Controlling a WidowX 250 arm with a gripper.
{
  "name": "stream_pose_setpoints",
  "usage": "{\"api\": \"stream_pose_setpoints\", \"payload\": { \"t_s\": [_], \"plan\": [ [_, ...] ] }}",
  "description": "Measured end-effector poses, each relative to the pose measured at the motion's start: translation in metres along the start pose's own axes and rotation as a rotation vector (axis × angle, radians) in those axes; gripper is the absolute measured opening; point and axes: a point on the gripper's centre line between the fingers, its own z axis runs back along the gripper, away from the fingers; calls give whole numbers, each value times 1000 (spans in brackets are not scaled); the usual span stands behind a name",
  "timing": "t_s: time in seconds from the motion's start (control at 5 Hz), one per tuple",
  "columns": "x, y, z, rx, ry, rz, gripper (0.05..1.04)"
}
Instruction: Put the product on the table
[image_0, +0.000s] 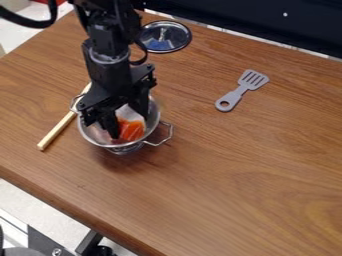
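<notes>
Camera view: so the product (133, 131) is sitting down in the metal pot (93, 132), orange with white bits on it, and the gripper (129, 125) is right in there with it. Fingers look part closed, one each side of the product, so I'd call that a grip. Can't tell just where either one is touching it, the arm blocks too much.

How it'll handle, just my guess: light, no real strain on the arm. Looks like a smooth, maybe shiny skin, so it might slide if you only catch an edge. If it's a soft pack it'll give a bit under a squeeze, so firm but not crushing. Doesn't strike me as fragile.

I'd take it across the middle of the orange part, fingers well down the sides. Pinching the pale end could let it swing or peel out. Watch the pot wall too: there's not much room, and a finger hooked on the rim could drag the whole pot along by accident. Lift straight up till it's over the rim, then set it on the bare wood of the surface (220, 175), away from the spatula (242, 90).
</notes>
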Motion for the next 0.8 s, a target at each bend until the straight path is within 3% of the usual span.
{"api": "stream_pose_setpoints", "payload": {
  "t_s": [0.4,0.6,0.8],
  "plan": [
    [3,4,3,26,9,-3,602],
    [9,2,27,1,-47,-13,602],
    [16,-7,50,3,-5,-6,602]
  ]
}}
